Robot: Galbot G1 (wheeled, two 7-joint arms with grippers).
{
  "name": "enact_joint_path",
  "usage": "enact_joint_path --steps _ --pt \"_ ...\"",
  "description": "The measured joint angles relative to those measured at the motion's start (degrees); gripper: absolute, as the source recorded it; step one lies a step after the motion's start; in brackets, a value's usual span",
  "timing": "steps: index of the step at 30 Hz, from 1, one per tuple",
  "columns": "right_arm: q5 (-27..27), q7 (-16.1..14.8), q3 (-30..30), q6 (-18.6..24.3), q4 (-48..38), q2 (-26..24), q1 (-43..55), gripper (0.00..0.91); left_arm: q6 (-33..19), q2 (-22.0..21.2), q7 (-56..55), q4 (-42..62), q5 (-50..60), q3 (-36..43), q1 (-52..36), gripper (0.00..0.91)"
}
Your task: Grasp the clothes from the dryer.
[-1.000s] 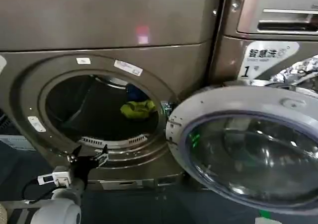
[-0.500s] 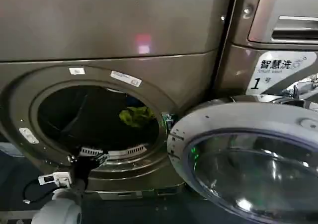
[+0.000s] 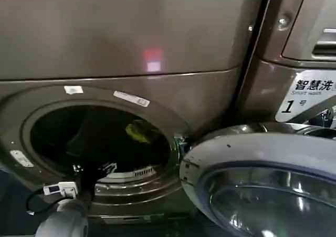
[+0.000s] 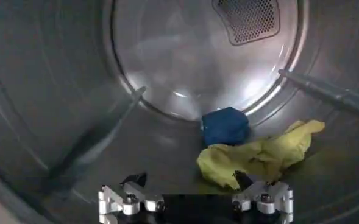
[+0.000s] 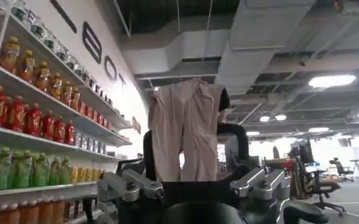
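The dryer (image 3: 157, 27) stands with its round porthole open. In its drum lie the clothes: a yellow-green garment (image 3: 140, 131) (image 4: 258, 157) and a dark blue one (image 4: 225, 125), touching each other on the drum floor. My left gripper (image 4: 189, 180) is inside the drum, open, a short way from the yellow-green garment, whose near edge lies by one fingertip. From the head view, the left arm (image 3: 63, 218) reaches over the porthole's lower rim. My right gripper (image 5: 188, 173) is open with nothing in it, aimed out into the room.
The dryer's round glass door (image 3: 262, 184) hangs open at the right, close to the porthole. A second machine with a "Smart wash" label (image 3: 310, 92) stands beyond it. Drum ribs (image 4: 331, 94) jut inward. A whitish cloth (image 5: 188, 128) hangs on a dark frame; drink shelves (image 5: 27, 122) line a wall.
The left gripper has gone from in front of the porthole's lower rim into the drum. The head view has closed in on the dryer. The clothes have not moved.
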Motion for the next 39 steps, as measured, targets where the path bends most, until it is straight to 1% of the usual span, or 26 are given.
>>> enact_joint_path --steps 14,27,29,33,36,39 --pt "-0.1 0.0 -0.7 0.3 0.5 0.0 0.5 0.907 -4.8 -1.3 -0.5 15.9 1.2 1.8 -15.6 0.907" --pt "-0.1 -0.1 -1.0 0.3 0.8 -0.2 0.3 0.907 -8.4 -1.8 2.7 32.5 3.0 1.3 -28.4 0.907" --pt "-0.1 -0.1 -1.2 0.3 1.0 -0.2 0.3 0.907 -9.0 -1.5 5.2 34.9 5.7 1.0 -30.0 0.907" --pt "-0.1 -0.2 -1.5 0.3 1.3 -0.2 0.5 0.907 -11.5 -1.1 14.2 39.8 14.7 0.3 -33.1 0.907" --pt "-0.2 -0.3 -1.7 0.3 1.5 -0.2 0.5 0.907 -15.0 -1.1 21.7 42.9 24.5 -0.3 -35.3 0.907" --pt "-0.2 -0.3 -1.7 0.3 1.6 -0.2 0.3 0.907 -20.1 -1.0 28.8 45.6 35.5 -0.7 -37.5 0.907"
